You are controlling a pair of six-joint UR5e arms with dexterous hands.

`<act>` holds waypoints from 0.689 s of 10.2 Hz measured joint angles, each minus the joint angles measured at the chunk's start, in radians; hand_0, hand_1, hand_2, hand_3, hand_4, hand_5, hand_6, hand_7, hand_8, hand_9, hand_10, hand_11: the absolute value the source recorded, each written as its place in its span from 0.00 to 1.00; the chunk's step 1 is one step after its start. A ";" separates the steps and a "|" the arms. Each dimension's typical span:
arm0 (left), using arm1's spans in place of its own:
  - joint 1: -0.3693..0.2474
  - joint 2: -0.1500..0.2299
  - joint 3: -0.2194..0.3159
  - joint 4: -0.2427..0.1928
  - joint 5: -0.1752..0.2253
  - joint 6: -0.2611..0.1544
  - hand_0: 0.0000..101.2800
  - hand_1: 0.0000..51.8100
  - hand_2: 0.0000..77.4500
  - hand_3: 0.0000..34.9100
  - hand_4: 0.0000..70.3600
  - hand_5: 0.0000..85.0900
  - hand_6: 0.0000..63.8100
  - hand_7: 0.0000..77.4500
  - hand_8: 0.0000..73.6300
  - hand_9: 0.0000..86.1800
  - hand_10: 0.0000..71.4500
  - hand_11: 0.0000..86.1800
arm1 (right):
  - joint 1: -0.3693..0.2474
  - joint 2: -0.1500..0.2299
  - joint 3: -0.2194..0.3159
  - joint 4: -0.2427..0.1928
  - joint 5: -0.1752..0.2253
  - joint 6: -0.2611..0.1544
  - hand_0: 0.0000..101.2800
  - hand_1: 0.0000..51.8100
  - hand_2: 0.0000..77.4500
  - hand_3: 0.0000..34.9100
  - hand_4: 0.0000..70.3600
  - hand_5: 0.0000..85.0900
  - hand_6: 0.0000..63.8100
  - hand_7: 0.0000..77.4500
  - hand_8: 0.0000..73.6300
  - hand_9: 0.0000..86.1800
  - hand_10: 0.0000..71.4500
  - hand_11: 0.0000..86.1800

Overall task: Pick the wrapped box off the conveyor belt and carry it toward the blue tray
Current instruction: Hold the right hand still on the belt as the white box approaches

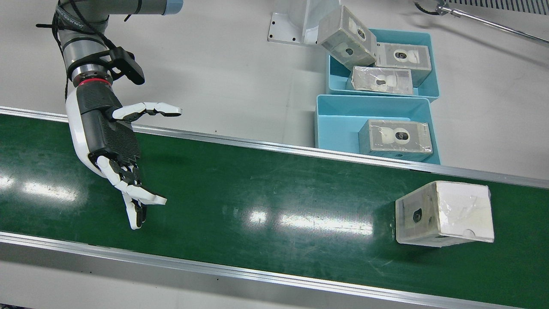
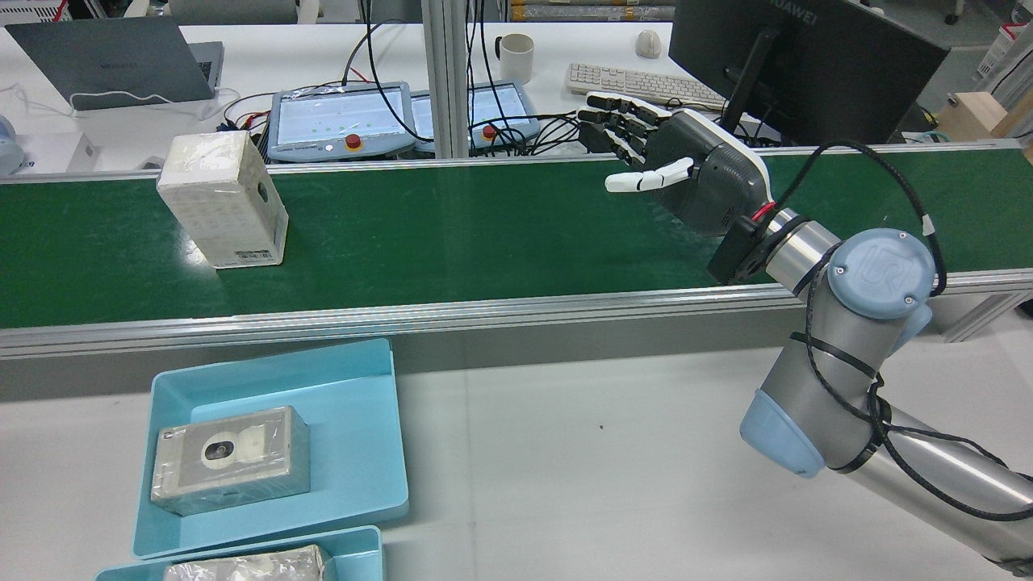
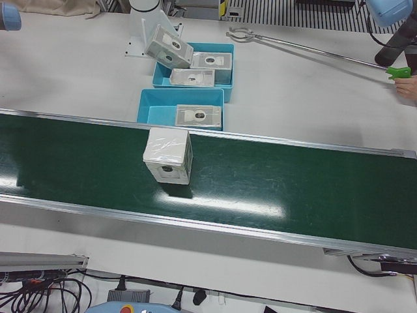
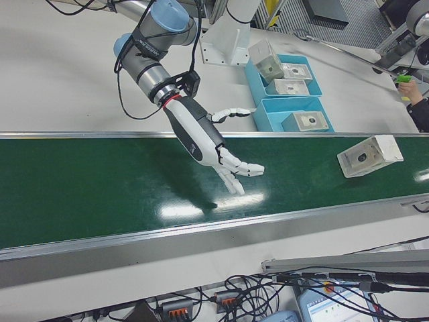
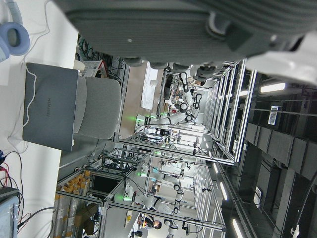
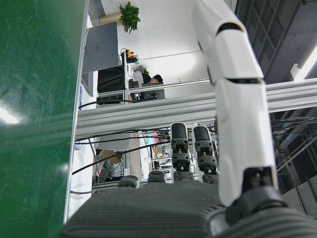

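Wrapped box (image 1: 444, 213) is sitting on the green conveyor belt (image 1: 266, 201), well apart from the right hand (image 1: 116, 146), toward the blue tray (image 1: 339, 116) end. Right hand is hovering over the belt with its fingers (image 1: 133, 201) spread, holding nothing. Left hand (image 5: 198, 25) is showing across the top of its own view; it's open and empty. Monitor (image 2: 799, 56) is reading "HUAWEI". Box print unreadable.

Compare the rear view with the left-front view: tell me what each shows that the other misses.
Only the rear view shows the right hand, open above the conveyor belt, and the laptop. Only the left-front view shows the far blue tray with three boxes and a person's hand. Both show the wrapped box on the belt.
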 joint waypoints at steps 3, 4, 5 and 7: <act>0.000 0.000 0.000 0.000 0.000 0.000 0.00 0.00 0.01 0.00 0.00 0.01 0.00 0.01 0.01 0.00 0.00 0.01 | 0.000 0.000 0.000 0.000 0.000 0.000 0.50 0.38 0.22 0.13 0.17 0.23 0.09 0.28 0.00 0.06 0.00 0.02; 0.000 0.000 0.000 0.000 0.000 0.000 0.00 0.00 0.01 0.00 0.00 0.01 0.00 0.01 0.01 0.00 0.00 0.01 | -0.001 0.000 0.000 0.001 0.001 -0.001 0.50 0.38 0.22 0.13 0.17 0.23 0.09 0.28 0.00 0.06 0.00 0.02; 0.000 0.000 0.000 0.000 0.000 0.000 0.00 0.00 0.01 0.00 0.00 0.01 0.00 0.01 0.01 0.00 0.00 0.01 | -0.001 0.001 0.000 0.002 0.002 -0.002 0.50 0.38 0.23 0.13 0.19 0.22 0.09 0.28 0.00 0.06 0.00 0.02; 0.000 0.000 0.000 0.000 0.000 0.000 0.00 0.00 0.01 0.00 0.00 0.01 0.00 0.01 0.01 0.00 0.00 0.01 | -0.002 0.001 0.000 0.004 0.003 -0.003 0.50 0.41 0.27 0.13 0.20 0.22 0.09 0.28 0.02 0.07 0.00 0.02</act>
